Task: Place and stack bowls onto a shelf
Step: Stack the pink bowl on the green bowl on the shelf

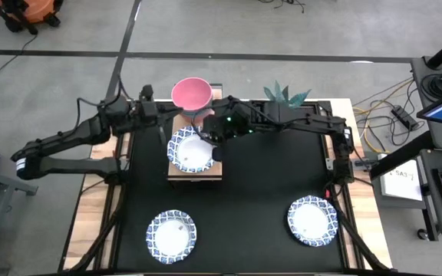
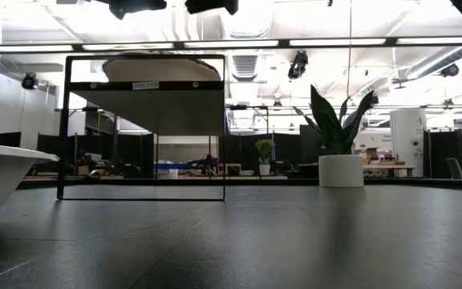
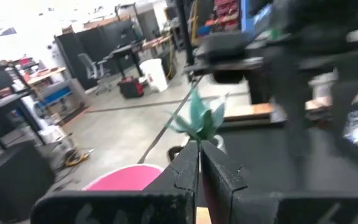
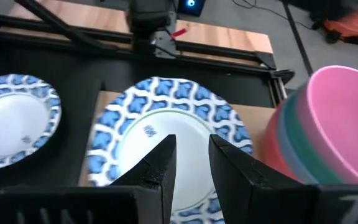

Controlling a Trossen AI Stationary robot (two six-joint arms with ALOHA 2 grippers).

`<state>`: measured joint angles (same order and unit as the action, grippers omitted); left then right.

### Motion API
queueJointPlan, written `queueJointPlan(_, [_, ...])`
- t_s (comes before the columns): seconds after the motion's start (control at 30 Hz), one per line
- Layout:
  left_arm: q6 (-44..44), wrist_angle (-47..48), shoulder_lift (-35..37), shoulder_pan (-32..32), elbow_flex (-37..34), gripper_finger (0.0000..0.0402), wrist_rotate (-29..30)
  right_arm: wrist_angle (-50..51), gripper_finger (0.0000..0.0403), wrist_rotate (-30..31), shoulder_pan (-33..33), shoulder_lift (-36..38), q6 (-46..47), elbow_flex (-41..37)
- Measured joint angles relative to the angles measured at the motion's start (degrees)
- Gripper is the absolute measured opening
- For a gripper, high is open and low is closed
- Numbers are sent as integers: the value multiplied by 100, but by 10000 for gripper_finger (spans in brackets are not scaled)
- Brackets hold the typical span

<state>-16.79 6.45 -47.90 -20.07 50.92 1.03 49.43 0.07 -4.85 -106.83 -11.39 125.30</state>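
The right pincer (image 4: pixel 191 163) hangs slightly spread above a patterned dish (image 4: pixel 166 130) on the shelf (image 1: pixel 176 175), pink bowl (image 1: pixel 191 93) at 12 o'clock, left pincer (image 3: pixel 199 167) pressed together.

Light-wood shelf (image 1: pixel 176 173) near the table's far edge, blue-rimmed white dish (image 1: pixel 191 150) lying flat on it, pink-topped stack of bowls (image 1: pixel 191 94) at its far end, two more dishes (image 1: pixel 171 233) (image 1: pixel 312 220) near the table's near corners.

My right gripper (image 4: pixel 191 165) fingers look like matt black plastic. Below them the dish (image 4: pixel 166 124) is smooth, glossy white with a blue patterned rim; the pink bowl (image 4: pixel 344 121) looks smooth plastic; the shelf (image 1: pixel 176 173) is light wood.
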Motion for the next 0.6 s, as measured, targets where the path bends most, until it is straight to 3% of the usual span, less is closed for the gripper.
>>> queueJointPlan(0.23, [-469,297,-774,-673,724,0,-274,-233,86,82,313,305,166,-513])
queueJointPlan(0.43, [-471,305,-1266,-1766,868,0,-1593,-665,85,502,566,834,449,-1449])
queueJointPlan(0.6, [-157,280,-1662,-2676,853,0,-2480,-1605,85,615,738,1406,720,-2549])
